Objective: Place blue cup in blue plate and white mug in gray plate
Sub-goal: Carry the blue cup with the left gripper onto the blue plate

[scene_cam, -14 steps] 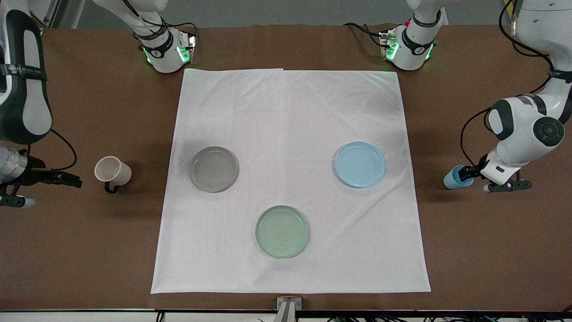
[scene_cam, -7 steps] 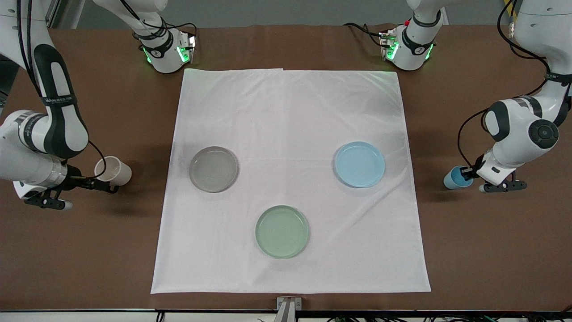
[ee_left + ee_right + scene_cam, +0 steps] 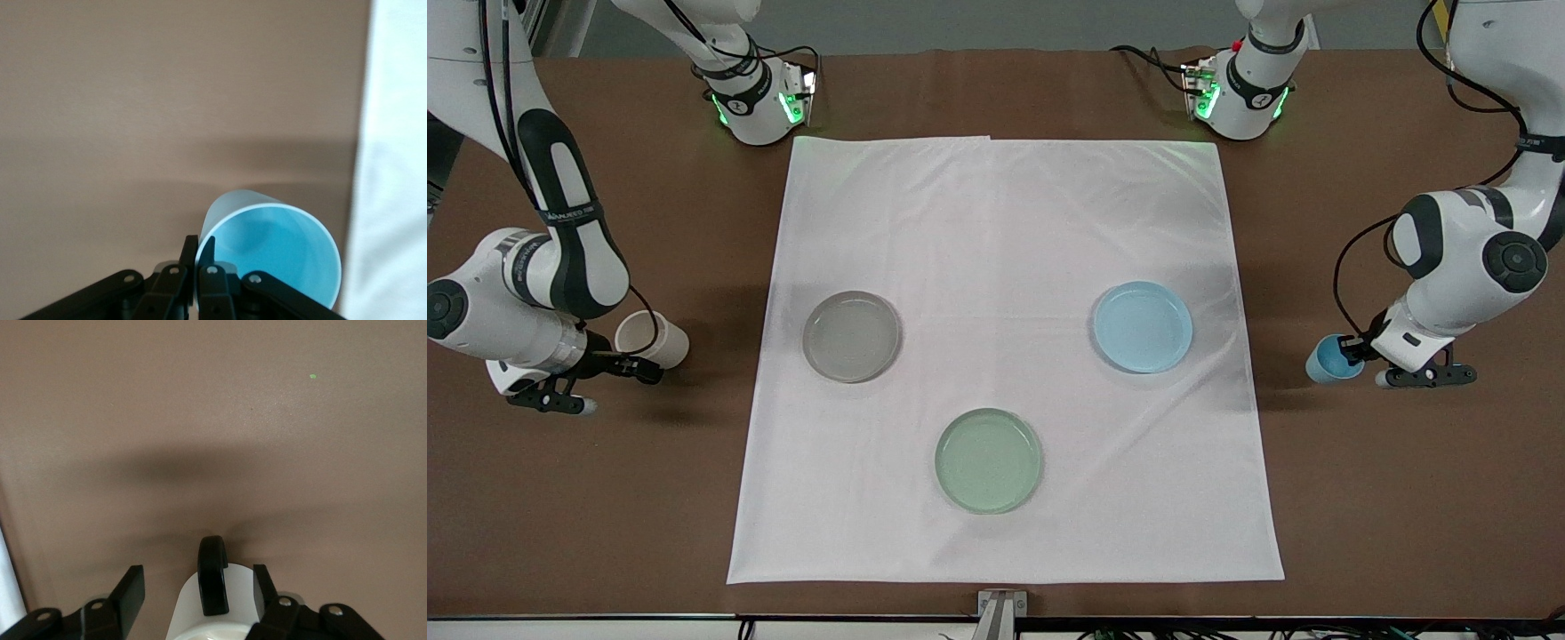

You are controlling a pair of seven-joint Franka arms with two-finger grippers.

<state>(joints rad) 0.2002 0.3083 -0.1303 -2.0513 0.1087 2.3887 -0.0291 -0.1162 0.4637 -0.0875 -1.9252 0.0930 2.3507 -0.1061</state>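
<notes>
The blue cup (image 3: pixel 1327 363) is just above the bare brown table at the left arm's end, tilted with its mouth showing. My left gripper (image 3: pixel 1353 350) is shut on its rim; in the left wrist view one finger is inside the blue cup (image 3: pixel 280 257) and one outside, where the left gripper (image 3: pixel 198 244) pinches the wall. The white mug (image 3: pixel 653 339) stands at the right arm's end. My right gripper (image 3: pixel 643 358) is open around it; in the right wrist view the right gripper (image 3: pixel 199 584) straddles the mug (image 3: pixel 188 608), black handle (image 3: pixel 213 577) up. The blue plate (image 3: pixel 1143 326) and gray plate (image 3: pixel 852 336) are empty.
A white cloth (image 3: pixel 1005 222) covers the table's middle and carries the plates. A pale green plate (image 3: pixel 989 460) lies on it nearer the front camera than the other two. Both arms' bases (image 3: pixel 758 98) stand along the table edge farthest from that camera.
The left gripper has shut on the blue cup's rim and the cup has shifted slightly. The right arm has swung in, bringing its gripper around the mug with its jaws narrowing.
</notes>
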